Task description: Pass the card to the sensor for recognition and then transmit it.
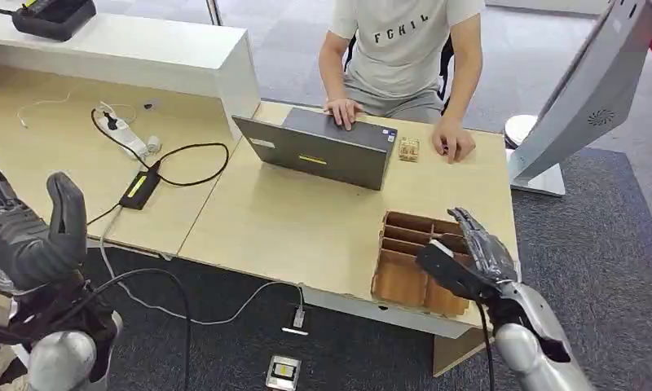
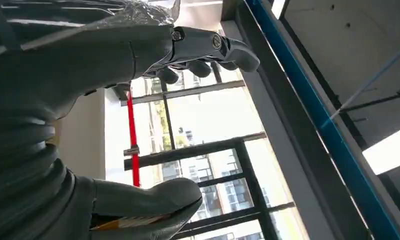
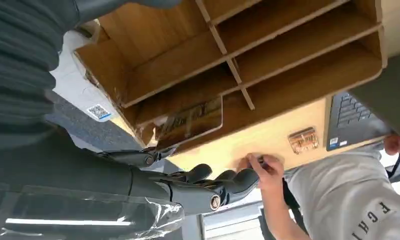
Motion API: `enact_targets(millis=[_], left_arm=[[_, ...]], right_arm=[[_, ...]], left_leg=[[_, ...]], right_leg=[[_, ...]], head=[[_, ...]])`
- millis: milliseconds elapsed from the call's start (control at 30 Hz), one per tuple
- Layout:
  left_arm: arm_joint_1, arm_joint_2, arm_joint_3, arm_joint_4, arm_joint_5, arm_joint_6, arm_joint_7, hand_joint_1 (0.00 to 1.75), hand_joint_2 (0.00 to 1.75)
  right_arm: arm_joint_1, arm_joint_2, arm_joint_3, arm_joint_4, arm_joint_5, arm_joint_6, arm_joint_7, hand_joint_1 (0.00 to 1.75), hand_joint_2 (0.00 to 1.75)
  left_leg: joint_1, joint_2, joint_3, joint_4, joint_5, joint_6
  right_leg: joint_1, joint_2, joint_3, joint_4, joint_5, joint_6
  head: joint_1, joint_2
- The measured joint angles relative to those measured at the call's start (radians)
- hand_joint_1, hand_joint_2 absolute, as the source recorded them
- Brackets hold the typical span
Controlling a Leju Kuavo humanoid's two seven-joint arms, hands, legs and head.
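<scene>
The brown divided wooden organiser box (image 1: 408,261) is showing smooth matt board. The pale wood-grain surface (image 1: 306,220) is looking matt, and the grey laptop's lid (image 1: 323,151) is looking matt.

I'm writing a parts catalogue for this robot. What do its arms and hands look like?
Both arms are silver cylinders with rounded joints. The left hand and right hand are dark grey with a ribbed cover at the wrist, a thick grey thumb, darker fingers with small screws, and clear plastic film over the back. A black cable runs along the right forearm.
</scene>
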Motion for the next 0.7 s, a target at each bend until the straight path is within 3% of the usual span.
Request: enact_targets(millis=[433, 533, 700], left_arm=[[-0.002, 0.0, -0.001, 0.0, 0.001, 0.0, 0.007, 0.0, 1.75], [-0.031, 0.002, -0.003, 0.004, 0.022, 0.0, 0.01, 0.0, 1.75], [-0.039, 0.002, -0.005, 0.012, 0.023, 0.0, 0.008, 0.0, 1.75]], right_arm=[[-0.002, -0.002, 0.012, 0.025, -0.003, -0.015, 0.009, 0.0, 1.75], [-0.001, -0.035, -0.01, 0.025, 0.006, -0.051, 0.048, 0.0, 1.75], [-0.001, -0.049, -0.022, 0.019, 0.009, -0.054, 0.051, 0.0, 1.75]], left_leg=[[0.0, 0.0, 0.0, 0.0, 0.0, 0.0], [0.0, 0.0, 0.0, 0.001, 0.0, 0.0], [0.0, 0.001, 0.0, 0.001, 0.0, 0.0]], right_leg=[[0.0, 0.0, 0.0, 0.0, 0.0, 0.0], [0.0, 0.0, 0.0, 0.0, 0.0, 0.0], [0.0, 0.001, -0.001, 0.0, 0.0, 0.0]], head=[[0.0, 0.0], [0.0, 0.0], [0.0, 0.0]])
